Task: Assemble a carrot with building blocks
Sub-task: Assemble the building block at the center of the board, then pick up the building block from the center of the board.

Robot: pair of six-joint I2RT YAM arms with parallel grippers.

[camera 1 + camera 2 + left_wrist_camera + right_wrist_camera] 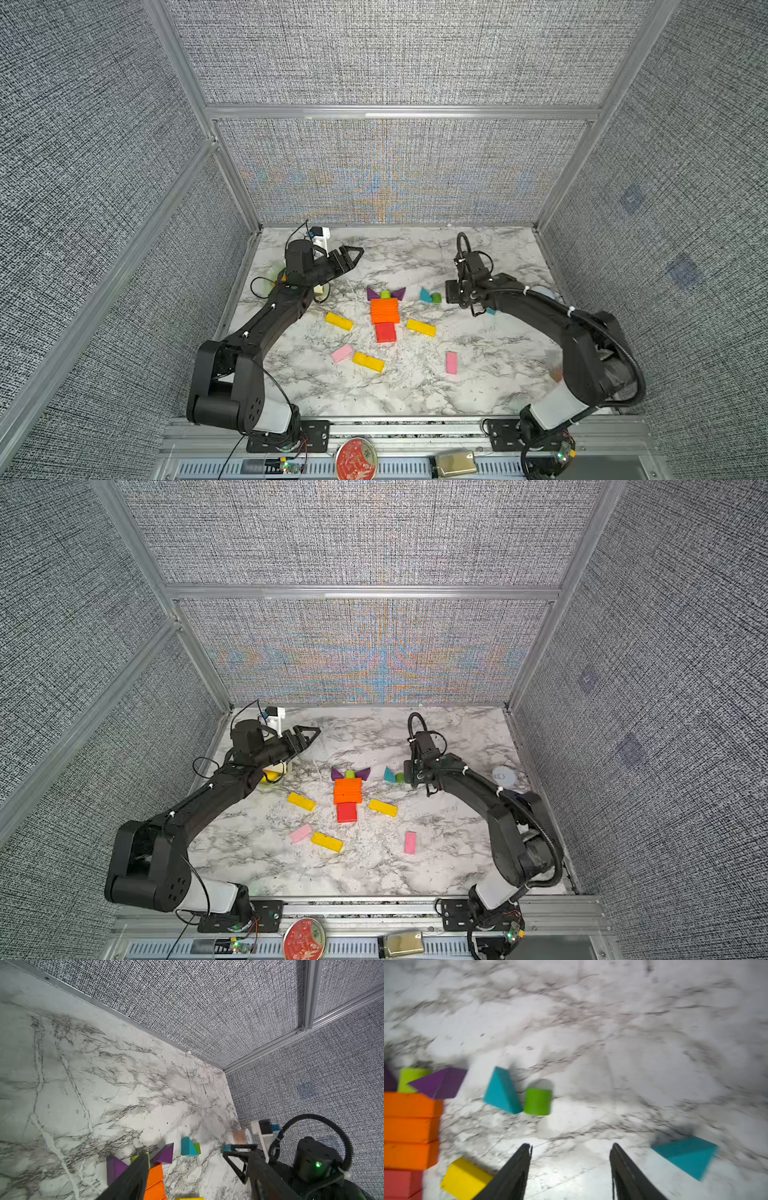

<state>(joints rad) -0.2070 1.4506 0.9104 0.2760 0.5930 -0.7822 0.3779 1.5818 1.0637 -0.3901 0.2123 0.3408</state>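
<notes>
Mid-table lies a flat figure: stacked orange bars [385, 311], a red block [385, 331] at the near end, and a green stub [385, 294] between two purple triangles [372, 294] at the far end. A teal triangle [501, 1093] and a second green stub [537, 1101] stand to its right. My right gripper [571, 1147] hangs open and empty over bare table, with another teal triangle [685, 1155] just outside one finger. Yellow bars [338, 321] and pink bars [451, 362] lie scattered. My left gripper [360, 251] is open and empty, raised at the back left.
A pale green plate [276, 270] with something cream on it sits under the left arm. A tan cylinder with a white lid [504, 776] stands by the right wall. A red disc [356, 459] and an amber jar [455, 463] lie on the front rail.
</notes>
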